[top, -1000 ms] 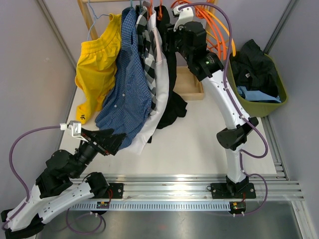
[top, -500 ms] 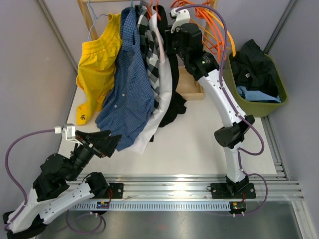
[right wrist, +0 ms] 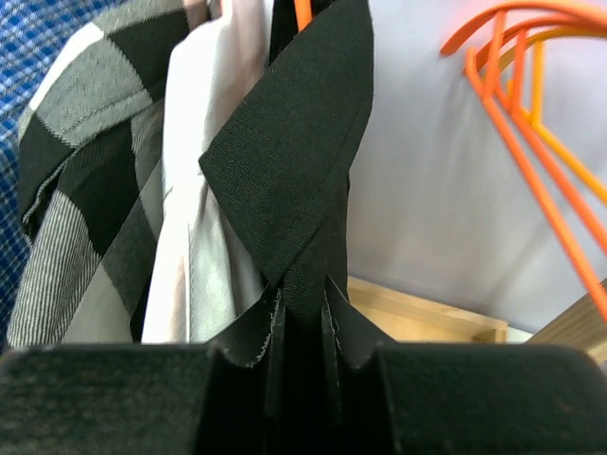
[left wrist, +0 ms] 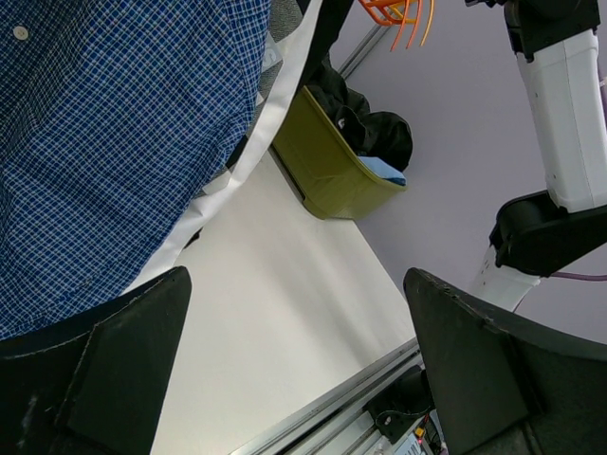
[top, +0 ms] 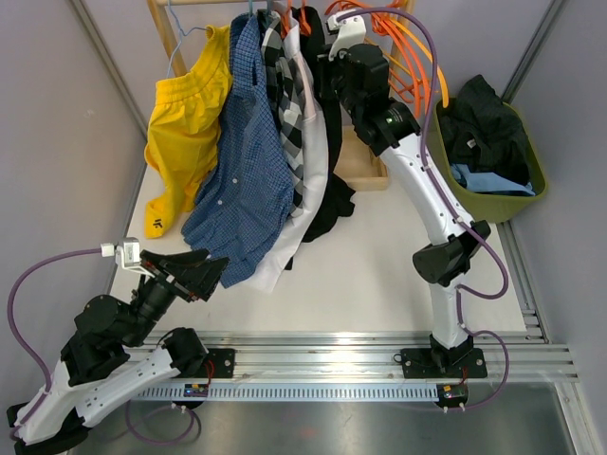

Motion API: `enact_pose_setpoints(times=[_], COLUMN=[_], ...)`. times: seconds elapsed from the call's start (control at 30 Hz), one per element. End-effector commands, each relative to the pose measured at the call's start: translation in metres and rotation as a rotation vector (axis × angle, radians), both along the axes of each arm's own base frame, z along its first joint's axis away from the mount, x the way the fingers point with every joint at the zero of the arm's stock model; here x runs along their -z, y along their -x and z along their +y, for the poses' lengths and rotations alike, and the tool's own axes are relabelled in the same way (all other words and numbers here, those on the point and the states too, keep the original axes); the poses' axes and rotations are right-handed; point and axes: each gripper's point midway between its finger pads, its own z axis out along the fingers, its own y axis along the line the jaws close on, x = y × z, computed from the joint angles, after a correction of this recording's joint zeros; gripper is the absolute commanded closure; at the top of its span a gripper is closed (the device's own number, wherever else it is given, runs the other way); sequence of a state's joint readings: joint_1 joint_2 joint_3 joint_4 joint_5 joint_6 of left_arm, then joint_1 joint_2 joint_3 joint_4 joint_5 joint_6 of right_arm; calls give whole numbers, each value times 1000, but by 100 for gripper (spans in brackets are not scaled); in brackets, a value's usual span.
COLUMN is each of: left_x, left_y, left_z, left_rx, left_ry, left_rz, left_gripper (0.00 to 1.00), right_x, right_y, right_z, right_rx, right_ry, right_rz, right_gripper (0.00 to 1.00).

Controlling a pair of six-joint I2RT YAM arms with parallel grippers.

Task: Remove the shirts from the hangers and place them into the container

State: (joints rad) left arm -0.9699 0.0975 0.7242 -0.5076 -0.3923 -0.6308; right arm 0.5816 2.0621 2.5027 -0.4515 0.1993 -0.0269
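Yellow shorts and several shirts hang in a row on the rack: dark blue check (top: 242,180), black-and-white check (top: 289,104), white (top: 313,180) and black (top: 334,190). My right gripper (top: 330,71) is high at the rack, shut on the black shirt (right wrist: 294,142) just under its collar (right wrist: 303,308). An orange hanger (right wrist: 302,11) shows at that collar. Bare orange hangers (top: 417,66) hang to its right. The olive-green container (top: 531,180) at the right holds a black shirt (top: 479,123) and a light blue one (top: 488,180). My left gripper (top: 213,270) is open and holds nothing, near the blue check shirt's hem (left wrist: 299,351).
The wooden rack base (top: 365,166) lies behind the shirts and a wooden post (top: 166,33) stands at the back left. Grey walls close in on both sides. An aluminium rail (top: 379,351) runs along the near edge. In the left wrist view the container (left wrist: 332,171) shows beyond the white tabletop.
My right gripper has closed on the black shirt below its collar. My left arm has drawn back slightly toward the near left, still open.
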Motion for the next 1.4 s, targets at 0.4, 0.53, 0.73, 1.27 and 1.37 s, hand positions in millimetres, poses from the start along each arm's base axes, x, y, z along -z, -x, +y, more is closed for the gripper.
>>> enact_pose_setpoints(times=[0.4, 0.53, 0.73, 1.27, 1.37], left_x=[-5, -6, -8, -36, -41], left_y=[0, -1, -4, -31, -42], left_z=[3, -1, -5, -67, -103], left_rx=[-11, -5, 0, 75, 144], left_ry=[29, 24, 18, -63, -112], left_rz=[2, 0, -4, -91, -106], left_gripper=[1, 1, 1, 1, 1], right_x=[-188, -201, -183, 11, 32], right_y=[79, 108, 140, 294, 334], right_z=[-95, -115, -138, -158, -141], right_rx=[192, 201, 215, -121, -307], right_ry=[-273, -295, -294, -141, -132], right_rz=[-500, -542, -502, 138, 238], right_gripper=[100, 100, 100, 100, 100])
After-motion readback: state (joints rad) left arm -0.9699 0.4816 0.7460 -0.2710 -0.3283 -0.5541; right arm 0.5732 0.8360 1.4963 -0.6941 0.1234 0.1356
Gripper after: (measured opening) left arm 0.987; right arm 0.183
